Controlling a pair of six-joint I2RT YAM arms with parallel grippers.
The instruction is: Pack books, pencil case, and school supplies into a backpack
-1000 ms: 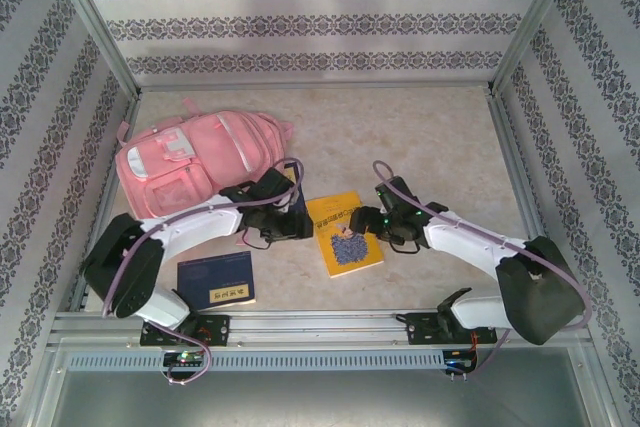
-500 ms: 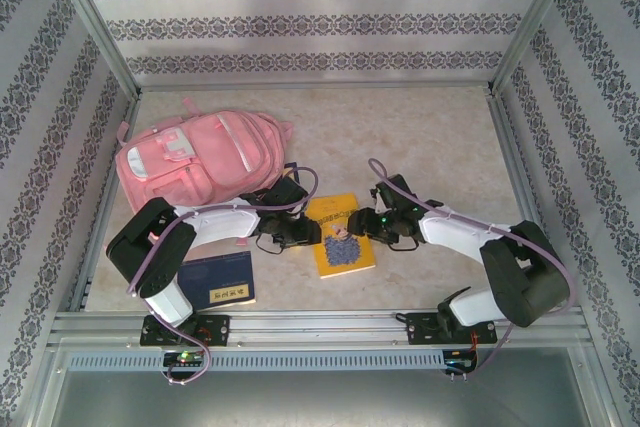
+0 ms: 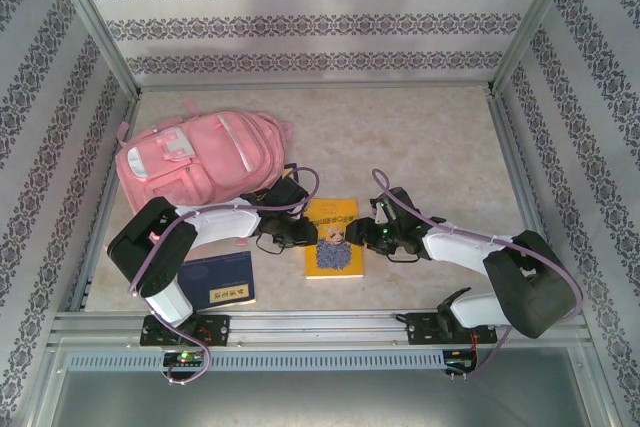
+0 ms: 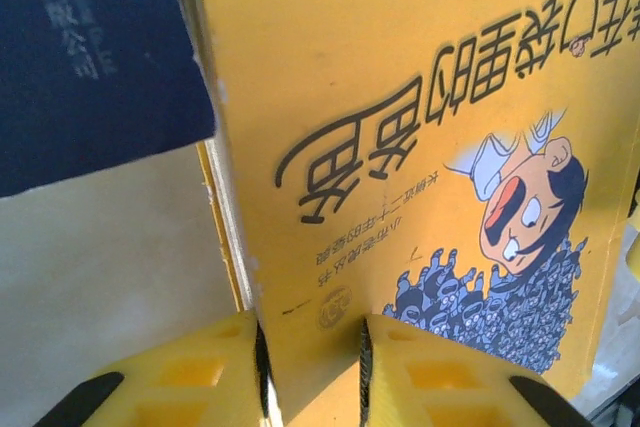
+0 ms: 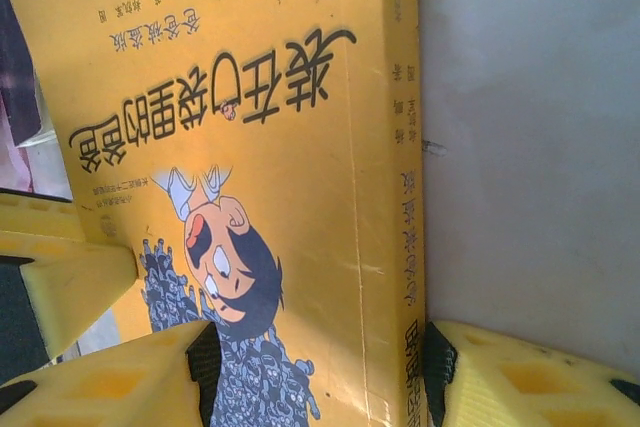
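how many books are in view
3: a yellow book in the middle of the table, a navy book at its near left edge, a second navy book, corner showing, beside the yellow one. More may be hidden.

Far half of table point(image 3: 420, 132) bare: wide room from backpack's right side across to right wall point(image 3: 590, 147)

Pink backpack point(image 3: 195, 162) fills far-left area, close to left wall point(image 3: 60, 147), narrow gap there

Centre crowded: left gripper point(image 3: 316, 237) and right gripper point(image 3: 360, 235) pinch yellow book point(image 3: 335, 259) from opposite sides

Left arm point(image 3: 215, 219) and right arm point(image 3: 465, 247) lie low across table, leaving path from near edge to centre open

Navy book point(image 3: 216, 280) flat at near left, beside left arm's base

Second navy book point(image 4: 90, 47) just beside yellow book's edge

Bare floor beyond right arm, toward right wall
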